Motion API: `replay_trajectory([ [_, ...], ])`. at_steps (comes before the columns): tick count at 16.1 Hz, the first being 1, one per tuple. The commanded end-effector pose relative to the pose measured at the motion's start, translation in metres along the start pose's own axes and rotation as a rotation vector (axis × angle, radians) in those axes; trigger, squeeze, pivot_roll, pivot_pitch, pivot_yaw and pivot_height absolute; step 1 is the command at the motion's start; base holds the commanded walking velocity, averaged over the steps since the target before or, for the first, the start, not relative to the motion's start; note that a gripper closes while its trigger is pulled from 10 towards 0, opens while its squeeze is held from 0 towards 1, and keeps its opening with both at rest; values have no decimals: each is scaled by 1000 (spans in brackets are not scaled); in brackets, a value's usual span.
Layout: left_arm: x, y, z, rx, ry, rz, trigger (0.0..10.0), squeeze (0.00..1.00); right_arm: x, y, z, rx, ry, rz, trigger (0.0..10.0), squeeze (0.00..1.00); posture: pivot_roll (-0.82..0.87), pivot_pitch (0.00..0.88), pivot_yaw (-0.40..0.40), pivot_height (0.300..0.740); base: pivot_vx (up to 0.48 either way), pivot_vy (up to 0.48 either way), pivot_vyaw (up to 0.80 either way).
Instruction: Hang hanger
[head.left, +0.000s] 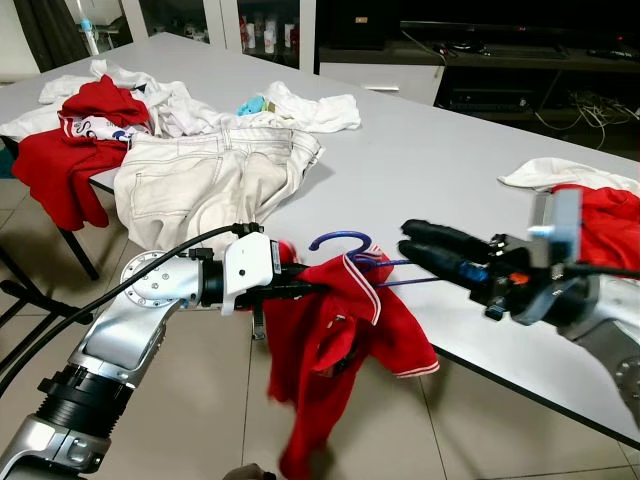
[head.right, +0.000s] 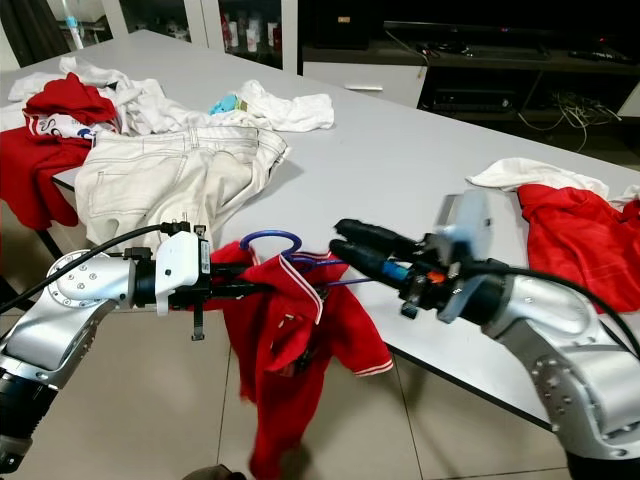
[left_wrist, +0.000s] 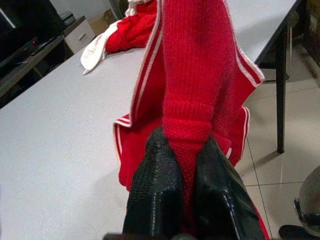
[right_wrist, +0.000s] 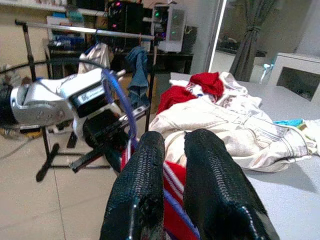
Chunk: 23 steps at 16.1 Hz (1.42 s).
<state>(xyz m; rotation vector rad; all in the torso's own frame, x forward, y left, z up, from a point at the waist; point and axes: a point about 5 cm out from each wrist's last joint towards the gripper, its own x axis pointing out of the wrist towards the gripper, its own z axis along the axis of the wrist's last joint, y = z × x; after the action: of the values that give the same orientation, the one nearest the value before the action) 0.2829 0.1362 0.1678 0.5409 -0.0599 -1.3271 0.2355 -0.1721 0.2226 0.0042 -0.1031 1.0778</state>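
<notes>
A red knit sweater (head.left: 330, 340) with white trim hangs on a blue wire hanger (head.left: 340, 238) just off the near edge of the grey table (head.left: 430, 150). The hanger's hook curves up above the collar. My left gripper (left_wrist: 182, 142) comes in from the left and is shut on a fold of the sweater's red knit at the shoulder. My right gripper (head.left: 405, 238) reaches in from the right. Its black fingers (right_wrist: 210, 165) are slightly apart near the hanger's blue wire beside the collar. The lower part of the sweater dangles toward the floor.
White jeans (head.left: 210, 175) droop over the table's left edge beside a heap of red and white clothes (head.left: 90, 110). More red and white clothes (head.left: 600, 200) lie at the table's right. A clothes rack (right_wrist: 85, 31) with hung garments stands across the tiled floor.
</notes>
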Motion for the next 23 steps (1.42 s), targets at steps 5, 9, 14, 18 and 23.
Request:
replay_trajectory([
  [5, -4, 8, 6, 44, 0, 53, 0, 0, -55, -70, 19, 113, -151, -521, 10000, 0, -53, 0, -30, 740, 0, 0, 0],
  [9, -8, 14, 5, 54, 10, 83, 0, 0, -85, -76, -2, 148, -58, -708, 10000, 0, -62, 0, -30, 740, 0, 0, 0],
  [14, -19, 35, 15, 86, -4, 154, 0, 0, -79, -41, -34, 217, 145, -521, 10000, 0, -74, 0, -26, 740, 0, 0, 0],
  [18, -16, 39, 17, 94, -12, 157, 0, 0, -44, -12, -52, 258, 190, -319, 10000, 0, -76, 0, -23, 740, 0, 0, 0],
  [23, -14, 42, 20, 98, -36, 180, 0, 0, 0, 9, -68, 296, 209, -238, 10000, 1000, -76, 0, -23, 740, 0, 0, 0],
])
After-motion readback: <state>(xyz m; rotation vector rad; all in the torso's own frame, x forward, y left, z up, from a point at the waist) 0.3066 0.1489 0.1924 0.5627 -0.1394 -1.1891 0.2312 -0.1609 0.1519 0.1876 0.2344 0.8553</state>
